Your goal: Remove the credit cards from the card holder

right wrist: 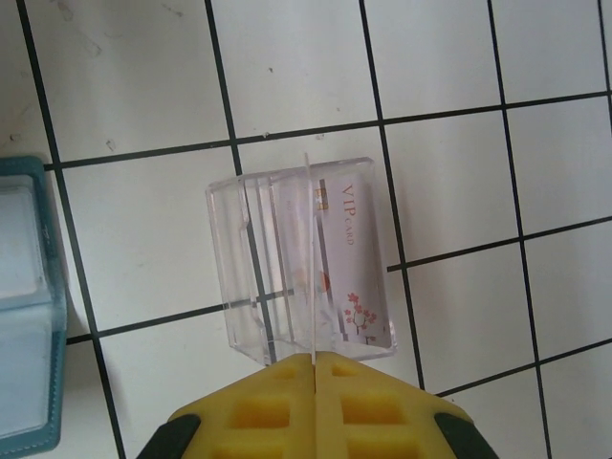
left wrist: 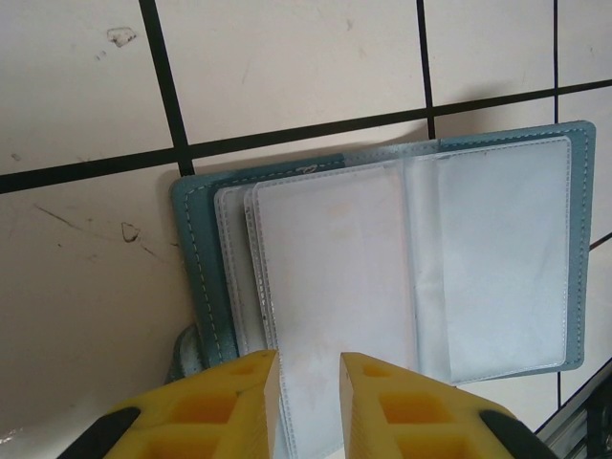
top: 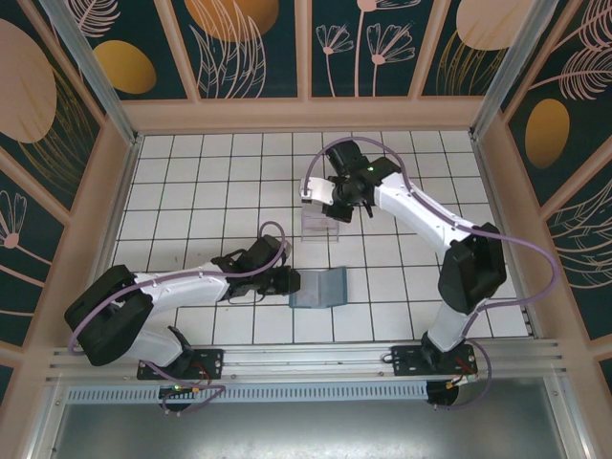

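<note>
Card holder (left wrist: 199, 277): slate-blue, leather-like, matt, stitched. Its sleeves (left wrist: 335, 287): frosted soft plastic, faint sheen. Box (right wrist: 239, 277): clear hard plastic, glossy. Printed card (right wrist: 356, 277) inside: smooth, glossy. Credit card (right wrist: 311, 249) in right gripper (right wrist: 314, 361): thin, edge-on, finish unreadable. Desk (left wrist: 287, 67): white tile, smooth, scuffed.

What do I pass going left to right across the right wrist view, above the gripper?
Card holder → clear plastic box, left wall → edge-on card pinched by the right gripper → VIP card standing in the box.
</note>
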